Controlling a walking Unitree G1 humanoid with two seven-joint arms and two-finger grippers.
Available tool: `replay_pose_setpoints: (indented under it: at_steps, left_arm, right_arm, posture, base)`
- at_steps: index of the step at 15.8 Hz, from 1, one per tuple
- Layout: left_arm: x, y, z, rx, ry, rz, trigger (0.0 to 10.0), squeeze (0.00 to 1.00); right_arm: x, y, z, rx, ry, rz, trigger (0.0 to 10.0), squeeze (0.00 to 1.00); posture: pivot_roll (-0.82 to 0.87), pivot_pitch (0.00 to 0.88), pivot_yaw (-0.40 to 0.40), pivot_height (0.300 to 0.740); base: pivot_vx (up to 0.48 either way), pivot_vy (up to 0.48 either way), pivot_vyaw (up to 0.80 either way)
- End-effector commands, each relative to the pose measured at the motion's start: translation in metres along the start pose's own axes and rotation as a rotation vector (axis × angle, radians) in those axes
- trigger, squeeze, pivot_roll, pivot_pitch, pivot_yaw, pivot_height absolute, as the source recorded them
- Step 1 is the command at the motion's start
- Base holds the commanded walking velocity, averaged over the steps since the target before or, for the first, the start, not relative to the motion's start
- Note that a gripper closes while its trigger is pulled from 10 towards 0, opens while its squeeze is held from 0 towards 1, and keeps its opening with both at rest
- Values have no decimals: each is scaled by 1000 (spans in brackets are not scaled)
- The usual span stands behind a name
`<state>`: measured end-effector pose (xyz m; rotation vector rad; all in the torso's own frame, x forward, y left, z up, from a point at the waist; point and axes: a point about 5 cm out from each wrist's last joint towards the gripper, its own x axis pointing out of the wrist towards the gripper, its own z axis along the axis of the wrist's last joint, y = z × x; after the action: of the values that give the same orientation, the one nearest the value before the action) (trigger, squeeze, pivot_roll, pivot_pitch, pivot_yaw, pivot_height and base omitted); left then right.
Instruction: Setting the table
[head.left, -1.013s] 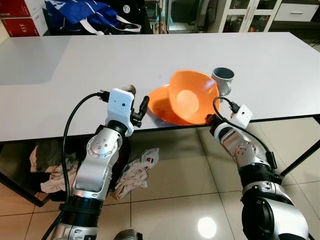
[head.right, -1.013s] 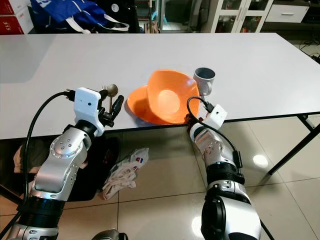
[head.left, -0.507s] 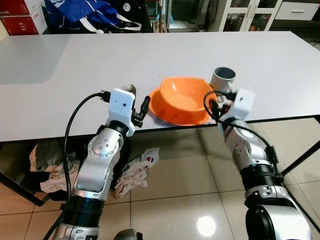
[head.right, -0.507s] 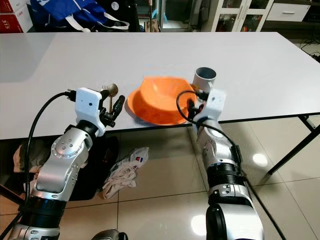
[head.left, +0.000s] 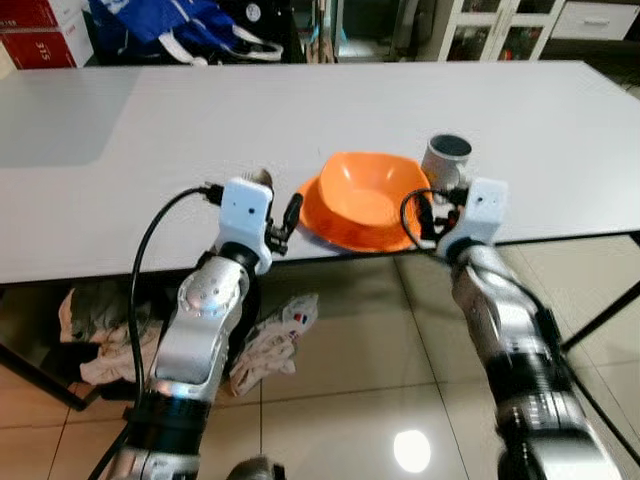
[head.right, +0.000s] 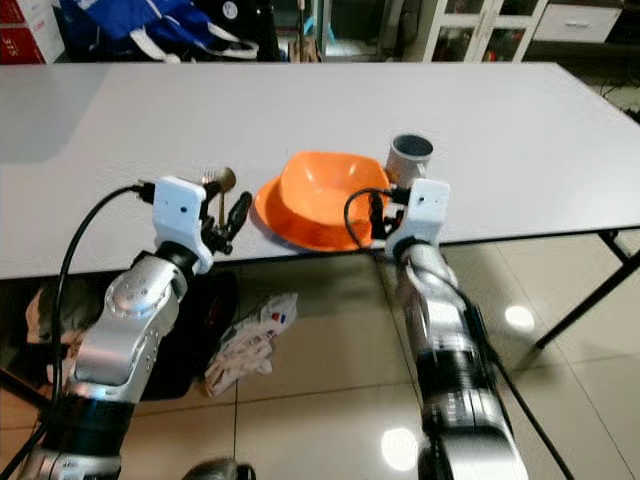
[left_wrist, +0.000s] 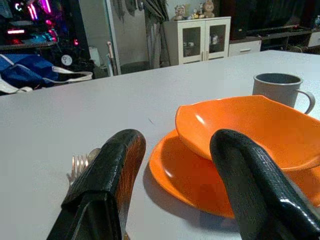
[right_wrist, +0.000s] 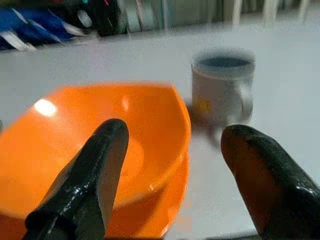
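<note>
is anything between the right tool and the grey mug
Nothing visible. The right tool is open at the table edge, with the grey mug just beyond; the orange bowl sits beside that path, not across it.

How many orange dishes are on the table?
2: an orange bowl sitting on an orange plate, near the table's front edge, beside the grey mug. Nothing suggests more hidden beneath.

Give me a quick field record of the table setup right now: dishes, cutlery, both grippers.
bowl: orange bowl sits upright on the orange plate
mug: grey mug stands beside the plate, on the robot's right
cutlery: fork lies on the white table, left of the plate
left gripper: left gripper open, at the table edge near the fork
right gripper: right gripper open, empty, facing bowl and mug
</note>
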<state>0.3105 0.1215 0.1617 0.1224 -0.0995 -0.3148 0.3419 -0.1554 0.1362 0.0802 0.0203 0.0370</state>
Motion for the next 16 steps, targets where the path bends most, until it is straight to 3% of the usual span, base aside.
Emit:
replay_pose_setpoints:
  at_steps: [1, 3, 5, 7, 8, 10, 11, 12, 14, 16]
  left_arm:
    - [1, 1, -1, 11, -1, 12, 10000, 0]
    - [3, 1, -1, 11, -5, 18, 10000, 0]
    - [5, 1, -3, 18, -12, 19, 10000, 0]
    - [1, 9, -11, 9, 10, 46, 10000, 0]
    - [-1, 13, -16, -5, 24, 63, 10000, 0]
    - [-12, 21, -31, -34, 80, 91, 10000, 0]
    - [-30, 25, -50, -60, 159, 99, 10000, 0]
    - [-45, 21, -55, -60, 180, 69, 10000, 0]
    - [-53, 12, -55, -36, 171, 8, 10000, 0]
    - [-49, 9, -50, -11, 140, -4, 10000, 0]
  right_arm:
    - [-10, 0, 13, -92, -105, 12, 10000, 0]
    - [-27, -2, 14, -133, -174, -3, 10000, 0]
    - [-52, -7, 10, -230, -220, -31, 10000, 0]
    - [-81, -15, -6, -274, -196, -32, 10000, 0]
    - [-88, -18, -11, -256, -172, -34, 10000, 0]
    - [-100, -24, -19, -258, -149, -36, 10000, 0]
    - [-111, -27, -26, -269, -125, -29, 10000, 0]
    - [-120, -28, -33, -261, -100, -21, 10000, 0]
    - [-124, -27, -39, -250, -77, -17, 10000, 0]
    - [-121, -24, -41, -239, -68, -7, 10000, 0]
  posture:
    - [77, 0, -27, 740]
    - [60, 0, -23, 740]
    - [41, 0, -17, 740]
    - [21, 0, -4, 740]
    - [13, 0, 2, 740]
    - [-2, 0, 16, 740]
    - [-11, 0, 22, 740]
    - [-11, 0, 22, 740]
    - [-3, 0, 16, 740]
    - [4, 0, 13, 740]
  base:
    - [0, 0, 0]
    - [0, 0, 0]
    - [0, 0, 0]
    - [0, 0, 0]
    - [0, 0, 0]
    - [0, 0, 0]
    - [0, 0, 0]
    - [0, 0, 0]
    - [0, 0, 0]
    - [0, 0, 0]
